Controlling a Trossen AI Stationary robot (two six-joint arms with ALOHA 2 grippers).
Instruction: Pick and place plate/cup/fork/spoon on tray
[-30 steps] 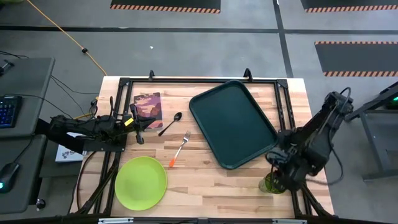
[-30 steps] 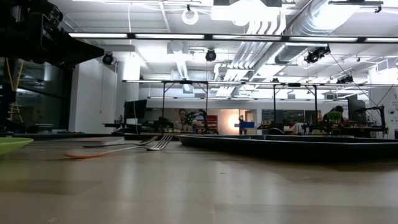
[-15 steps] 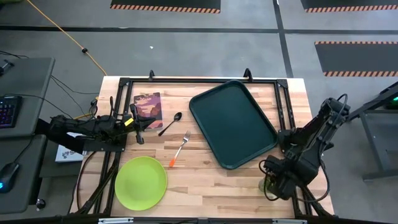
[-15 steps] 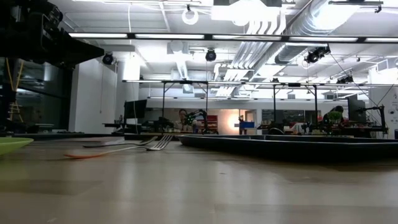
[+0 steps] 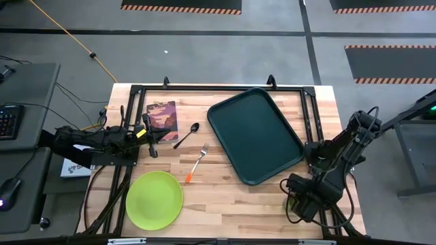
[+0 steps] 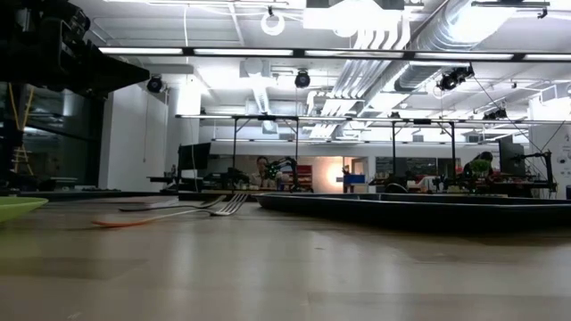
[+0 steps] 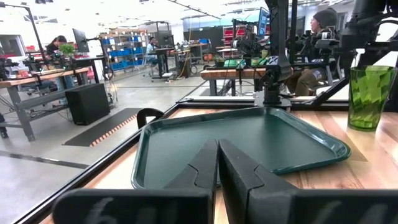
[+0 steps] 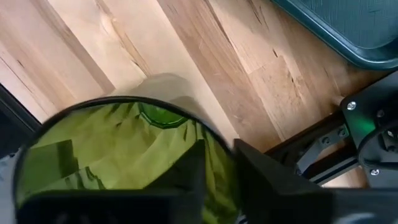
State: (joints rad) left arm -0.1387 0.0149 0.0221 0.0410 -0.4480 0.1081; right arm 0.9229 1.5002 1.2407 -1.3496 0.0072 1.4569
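The dark-green tray lies at the table's far right. It also shows in the left wrist view. The lime-green plate lies near left. The orange-handled fork and the dark spoon lie flat between plate and tray. The translucent green cup stands upright at the near right corner, mostly hidden in the high view under my right gripper. That gripper is closing on the cup's wall. My left gripper waits shut and empty at the table's left. My right gripper comes from above, pointing down. One finger is inside the cup and the other outside, with the cup's rim between them. In the left wrist view the cup stands upright with its base on the table.
A small maroon picture book lies at the far left beside my left gripper. A black frame runs along the table's edges, close to the cup. Bare wood lies between the plate and the cup.
My right gripper has moved down and now stands over the cup, covering it in the high view. The cup has stayed where it was.
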